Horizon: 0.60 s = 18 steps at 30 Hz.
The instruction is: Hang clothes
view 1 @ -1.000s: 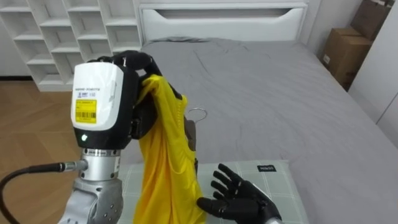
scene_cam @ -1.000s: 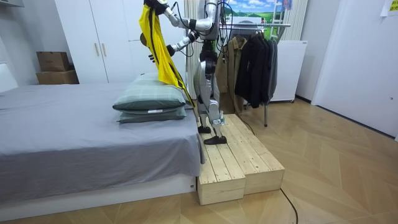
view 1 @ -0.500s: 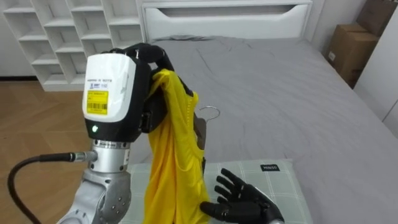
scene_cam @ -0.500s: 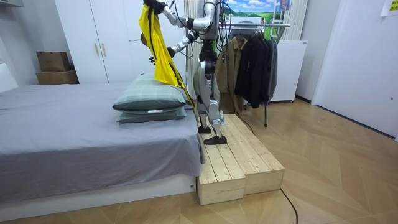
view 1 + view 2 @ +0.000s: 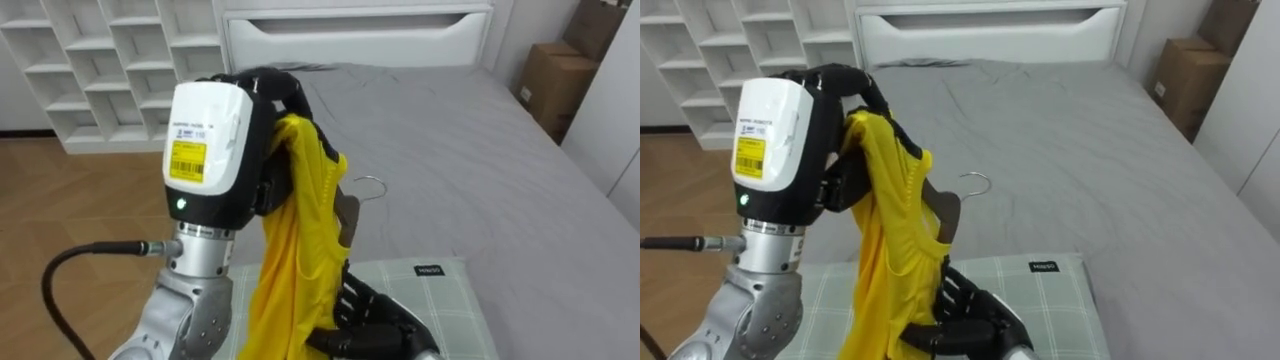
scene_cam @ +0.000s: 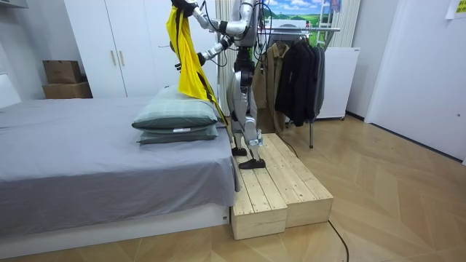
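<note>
Spreading its dark fingers wide and holding nothing, the right hand (image 5: 368, 318) is hovering lowest in the eye views, over a green checked pillow (image 5: 450, 300). It is sitting just beside the lower folds of the yellow garment (image 5: 300, 250); whether it is touching the cloth I cannot tell.

Above it, the left hand (image 5: 212, 140) is holding the garment up in the air, its fingers curling over the bunched top of the cloth. The garment is hanging straight down from that grip. A brown wooden hanger (image 5: 346, 216) is showing at the garment's right edge, and its metal hook (image 5: 372, 185) is sticking out to the right.

Beyond the hands, a bed with a grey sheet (image 5: 470, 150) is stretching away to a white headboard (image 5: 360, 35). White open shelves (image 5: 90, 60) are standing to its left and a cardboard box (image 5: 550, 80) to its right.

From the room view, the robot is standing upright on a low wooden platform (image 6: 280, 191) by the pillow end of the bed, holding the garment high over the stacked pillows. A clothes rack of dark coats (image 6: 298, 69) is standing just behind it.
</note>
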Tool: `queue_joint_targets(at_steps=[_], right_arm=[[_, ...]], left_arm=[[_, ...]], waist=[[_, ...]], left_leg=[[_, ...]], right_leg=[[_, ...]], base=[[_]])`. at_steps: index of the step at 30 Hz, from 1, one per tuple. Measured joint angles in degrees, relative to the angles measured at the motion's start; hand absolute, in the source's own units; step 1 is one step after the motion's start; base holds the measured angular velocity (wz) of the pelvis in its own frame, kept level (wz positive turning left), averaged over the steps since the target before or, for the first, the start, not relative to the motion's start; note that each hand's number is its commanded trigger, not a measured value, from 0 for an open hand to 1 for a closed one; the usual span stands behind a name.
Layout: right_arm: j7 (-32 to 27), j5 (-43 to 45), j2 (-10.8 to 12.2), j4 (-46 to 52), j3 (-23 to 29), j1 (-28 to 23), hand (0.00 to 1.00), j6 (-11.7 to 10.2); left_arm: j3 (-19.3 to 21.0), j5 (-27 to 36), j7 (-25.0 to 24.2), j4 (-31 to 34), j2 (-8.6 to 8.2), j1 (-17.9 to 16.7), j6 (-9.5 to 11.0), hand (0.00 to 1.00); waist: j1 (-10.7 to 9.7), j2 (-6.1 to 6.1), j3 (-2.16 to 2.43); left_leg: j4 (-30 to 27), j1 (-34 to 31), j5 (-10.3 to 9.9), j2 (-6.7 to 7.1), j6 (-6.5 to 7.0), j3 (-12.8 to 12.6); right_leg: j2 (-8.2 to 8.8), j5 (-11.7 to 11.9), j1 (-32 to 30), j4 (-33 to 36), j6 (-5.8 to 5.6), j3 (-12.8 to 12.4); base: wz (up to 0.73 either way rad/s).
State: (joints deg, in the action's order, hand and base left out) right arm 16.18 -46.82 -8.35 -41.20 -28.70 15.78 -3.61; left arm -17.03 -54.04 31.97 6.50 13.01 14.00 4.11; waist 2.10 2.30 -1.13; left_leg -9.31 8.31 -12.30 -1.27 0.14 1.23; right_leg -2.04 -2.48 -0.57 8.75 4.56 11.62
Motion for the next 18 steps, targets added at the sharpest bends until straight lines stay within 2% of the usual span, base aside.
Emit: queue_joint_targets(at_steps=[6, 13, 18], right_arm=[[-0.39, 0.46, 0.8, 1.22, -0.06, 2.4, 0.0, 0.0], [-1.6, 0.44, 1.21, 2.12, -0.15, 2.45, 0.0, 0.13], [-2.5, 0.44, 1.2, 3.3, -0.46, 2.45, 0.0, 0.56]], left_arm=[[-0.18, -0.5, 0.23, -0.02, -0.04, 0.0, -0.45, 1.0], [-0.19, -0.76, 1.54, -0.03, -0.08, -0.01, -3.49, 1.0], [-0.18, -0.75, 1.84, -0.03, -0.25, -0.01, -4.57, 1.0]], waist=[[-0.04, -0.11, 0.05], [0.06, -0.2, 0.14], [0.07, -0.22, 0.22]], left_leg=[[-0.1, 0.07, 0.01, -0.01, 0.02, -0.08], [-0.1, 0.03, 0.02, -0.05, 0.02, -0.26], [-0.1, 0.06, 0.02, -0.06, 0.02, -0.3]], right_leg=[[-0.09, 0.06, -0.02, 0.12, 0.12, -0.24], [-0.17, 0.13, -0.03, 0.07, 0.23, -0.38], [-0.16, 0.15, 0.01, 0.05, 0.24, -0.36]], base=[[0.0], [0.0], [0.0]])
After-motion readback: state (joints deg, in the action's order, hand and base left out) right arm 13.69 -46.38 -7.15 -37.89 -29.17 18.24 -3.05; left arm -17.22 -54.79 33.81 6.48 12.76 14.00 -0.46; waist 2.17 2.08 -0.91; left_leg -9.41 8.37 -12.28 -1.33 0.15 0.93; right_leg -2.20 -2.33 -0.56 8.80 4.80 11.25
